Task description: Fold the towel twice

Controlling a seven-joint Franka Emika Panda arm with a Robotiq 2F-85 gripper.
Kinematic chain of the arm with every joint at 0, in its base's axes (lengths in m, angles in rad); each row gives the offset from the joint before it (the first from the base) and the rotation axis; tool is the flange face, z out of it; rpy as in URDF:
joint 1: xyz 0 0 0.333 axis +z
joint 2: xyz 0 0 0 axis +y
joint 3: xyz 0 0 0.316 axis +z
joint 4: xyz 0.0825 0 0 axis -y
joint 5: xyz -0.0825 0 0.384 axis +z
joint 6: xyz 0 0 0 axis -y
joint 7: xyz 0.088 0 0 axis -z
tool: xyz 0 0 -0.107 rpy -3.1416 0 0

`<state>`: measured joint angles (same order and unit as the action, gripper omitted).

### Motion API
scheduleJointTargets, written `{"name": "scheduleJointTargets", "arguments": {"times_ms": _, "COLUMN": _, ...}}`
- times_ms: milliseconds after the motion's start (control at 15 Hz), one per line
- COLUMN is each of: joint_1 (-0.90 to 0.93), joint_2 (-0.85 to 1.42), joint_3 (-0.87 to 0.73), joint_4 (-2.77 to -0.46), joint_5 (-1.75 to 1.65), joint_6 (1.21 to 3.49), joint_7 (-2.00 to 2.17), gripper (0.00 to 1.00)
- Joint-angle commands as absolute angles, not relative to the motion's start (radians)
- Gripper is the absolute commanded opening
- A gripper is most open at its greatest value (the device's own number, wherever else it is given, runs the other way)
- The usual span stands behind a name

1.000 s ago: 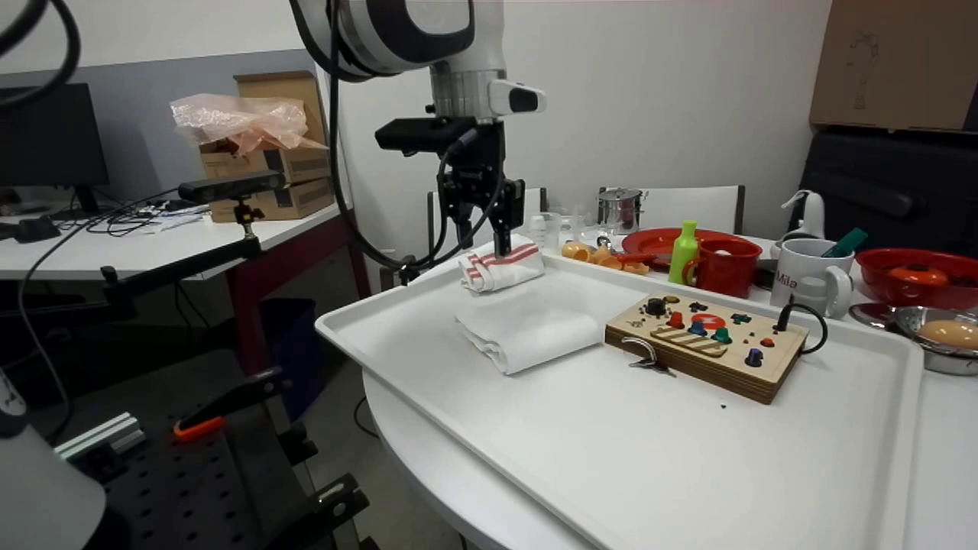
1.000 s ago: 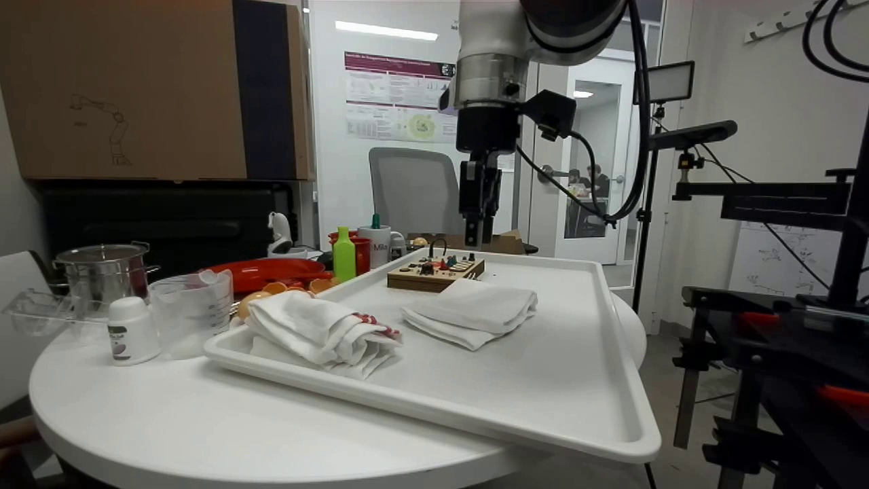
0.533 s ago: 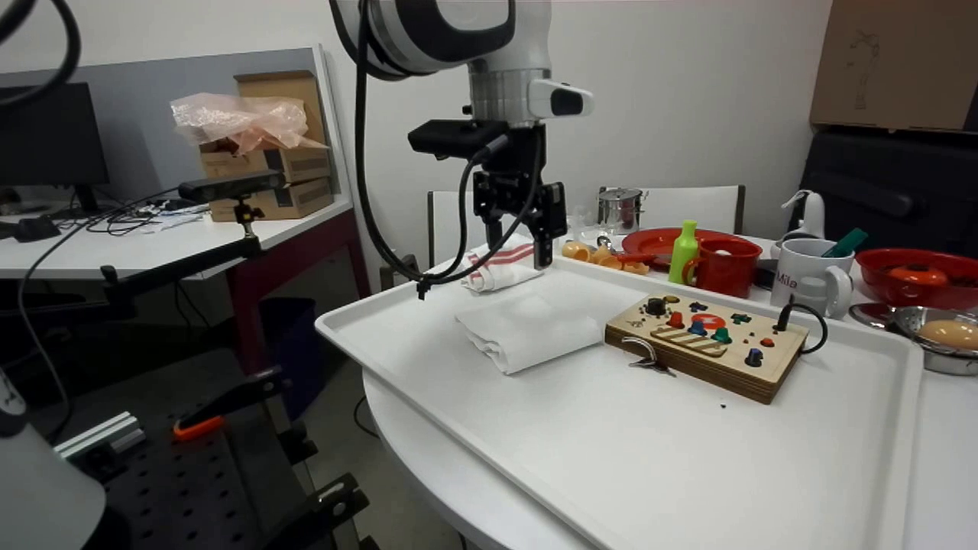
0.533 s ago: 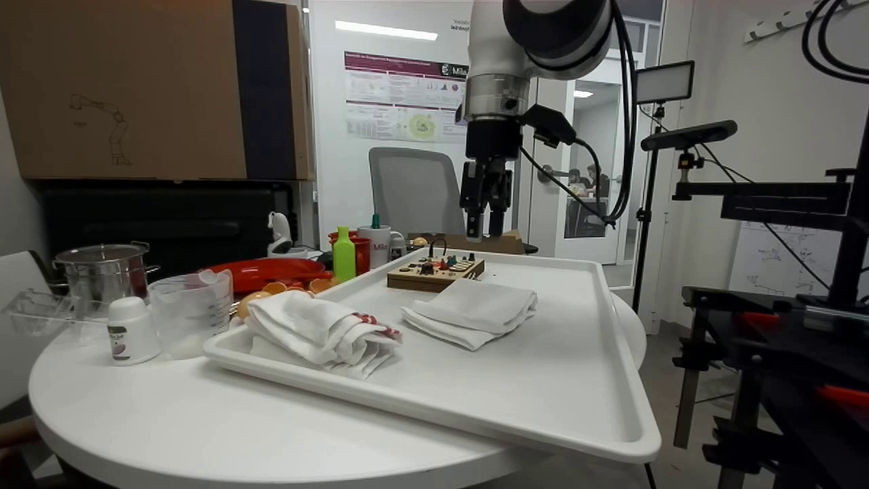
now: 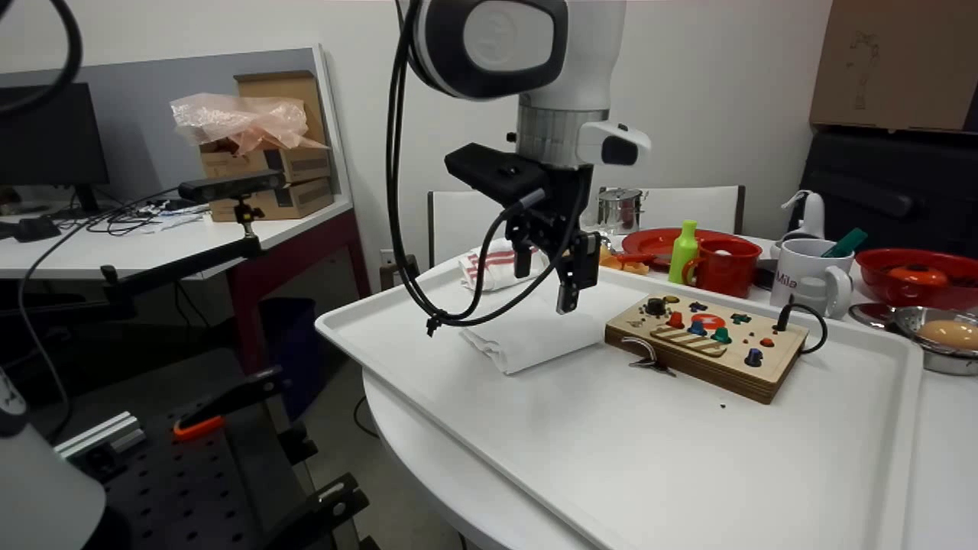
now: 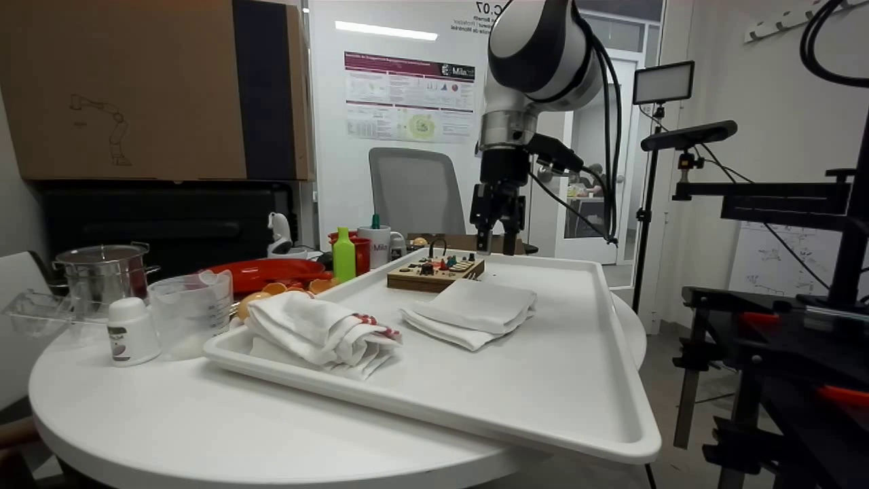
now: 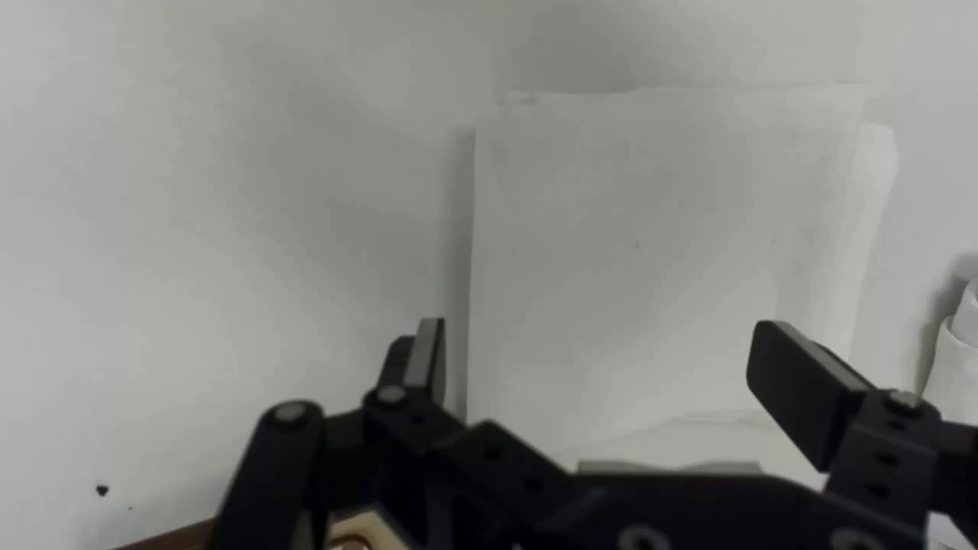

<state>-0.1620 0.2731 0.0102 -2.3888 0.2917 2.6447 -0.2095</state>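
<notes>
In an exterior view, a white tray point(image 5: 649, 443) gives room nearward of the folded white cloth point(image 5: 531, 345), layered edges leftward, long axis unclear; the black gripper point(image 5: 545, 292) hangs above, fingers spread.

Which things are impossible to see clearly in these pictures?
Button board, wrist view: cut by bottom edge, partly behind gripper.
Striped towel, wrist view: cut by right edge.
Plain towel, all views: inner faces covered by top layer.
White bottle, in an exterior view: label too small to read.
</notes>
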Motion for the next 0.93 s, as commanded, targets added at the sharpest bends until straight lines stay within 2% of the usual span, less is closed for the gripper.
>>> {"name": "scheduleJointTargets", "arguments": {"times_ms": 0, "joint_1": -0.209, "joint_2": 0.344, "joint_3": 0.037, "joint_4": -2.336, "joint_5": 0.361, "joint_6": 2.618, "joint_7": -0.288, "gripper": 1.00}}
{"name": "scheduleJointTargets", "arguments": {"times_ms": 267, "joint_1": -0.245, "joint_2": 0.404, "joint_3": 0.055, "joint_4": -2.304, "joint_5": 0.380, "joint_6": 2.609, "joint_7": -0.317, "gripper": 1.00}}
{"name": "scheduleJointTargets", "arguments": {"times_ms": 333, "joint_1": -0.254, "joint_2": 0.415, "joint_3": 0.061, "joint_4": -2.296, "joint_5": 0.387, "joint_6": 2.606, "joint_7": -0.320, "gripper": 0.94}}
{"name": "scheduleJointTargets", "arguments": {"times_ms": 467, "joint_1": -0.267, "joint_2": 0.437, "joint_3": 0.069, "joint_4": -2.279, "joint_5": 0.391, "joint_6": 2.601, "joint_7": -0.321, "gripper": 0.90}}
{"name": "scheduleJointTargets", "arguments": {"times_ms": 533, "joint_1": -0.271, "joint_2": 0.448, "joint_3": 0.070, "joint_4": -2.272, "joint_5": 0.389, "joint_6": 2.599, "joint_7": -0.318, "gripper": 0.93}}
{"name": "scheduleJointTargets", "arguments": {"times_ms": 600, "joint_1": -0.276, "joint_2": 0.457, "joint_3": 0.072, "joint_4": -2.265, "joint_5": 0.388, "joint_6": 2.597, "joint_7": -0.318, "gripper": 0.91}}
{"name": "scheduleJointTargets", "arguments": {"times_ms": 867, "joint_1": -0.291, "joint_2": 0.485, "joint_3": 0.078, "joint_4": -2.247, "joint_5": 0.385, "joint_6": 2.586, "joint_7": -0.315, "gripper": 0.93}}
